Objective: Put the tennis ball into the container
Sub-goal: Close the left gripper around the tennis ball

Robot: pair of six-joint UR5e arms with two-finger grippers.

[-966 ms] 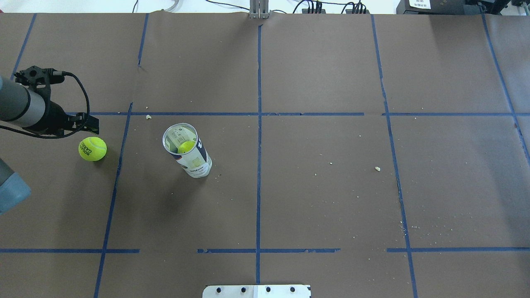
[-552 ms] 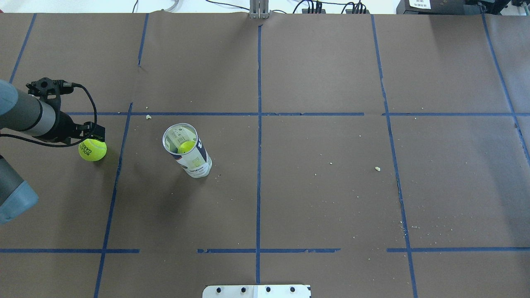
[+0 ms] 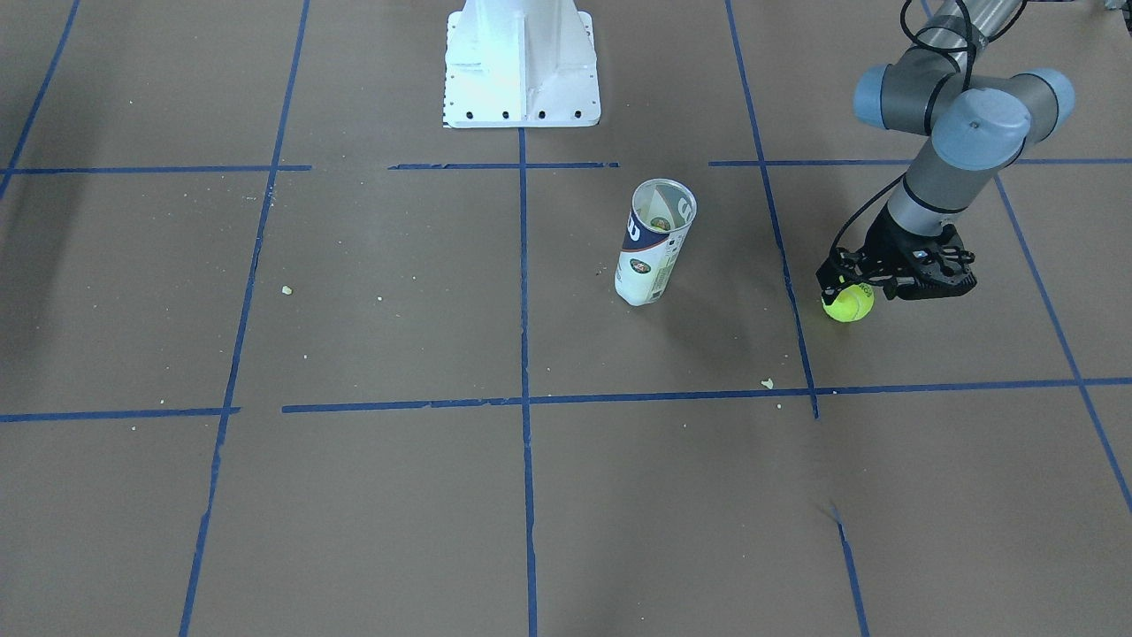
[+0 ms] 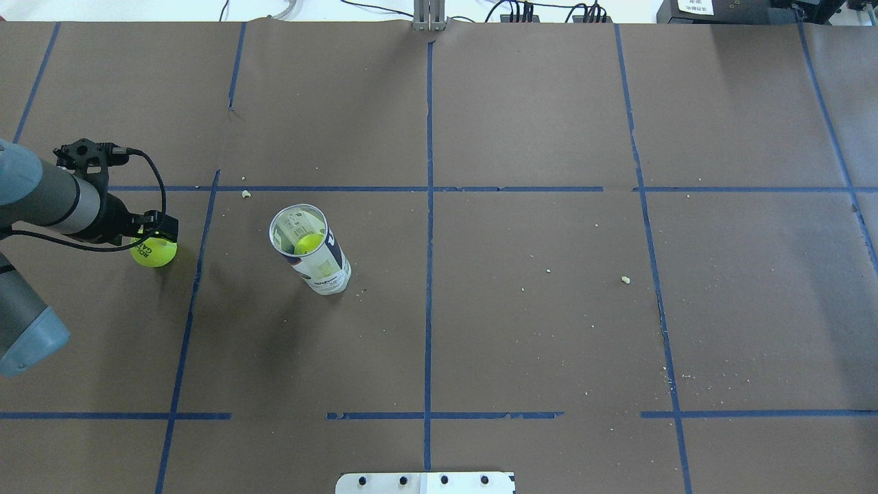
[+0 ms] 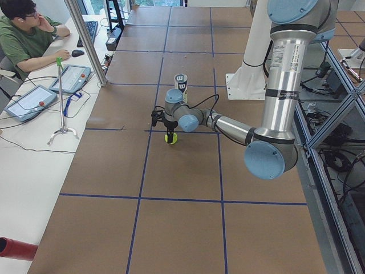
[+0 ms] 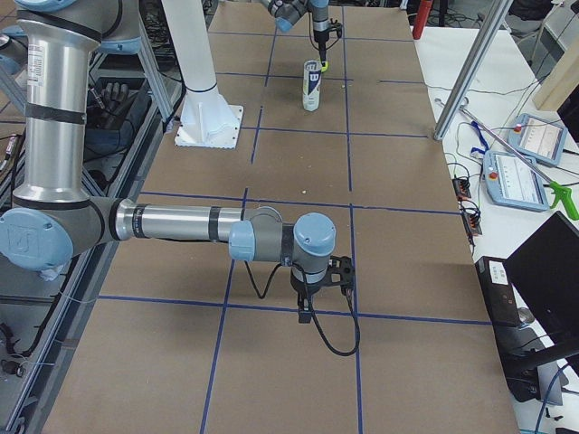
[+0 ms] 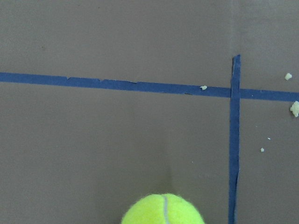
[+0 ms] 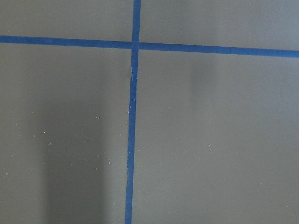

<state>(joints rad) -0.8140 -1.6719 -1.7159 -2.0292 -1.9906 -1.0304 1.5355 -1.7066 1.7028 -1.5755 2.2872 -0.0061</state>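
Observation:
The tennis ball (image 4: 155,254) lies on the brown table at the left, also seen in the front view as the tennis ball (image 3: 847,306). My left gripper (image 4: 155,232) stands open directly over it, fingers reaching down around its upper half. In the left wrist view the ball (image 7: 163,213) shows at the bottom edge, and no fingers are in that frame. The container (image 4: 312,252), a clear tube with a white and navy label, stands upright to the ball's right and holds another yellow ball (image 4: 309,242). My right gripper (image 6: 308,310) hangs well above bare table far from both; I cannot tell its state.
The white metal pedestal (image 3: 520,62) stands at the robot's side of the table. Blue tape lines cross the brown paper, with small crumbs (image 4: 625,279) scattered about. An operator (image 5: 23,34) sits at a desk beyond the table's far edge.
My left gripper has moved down over the ball, now covering the ball's top. The ball and tube have not moved.

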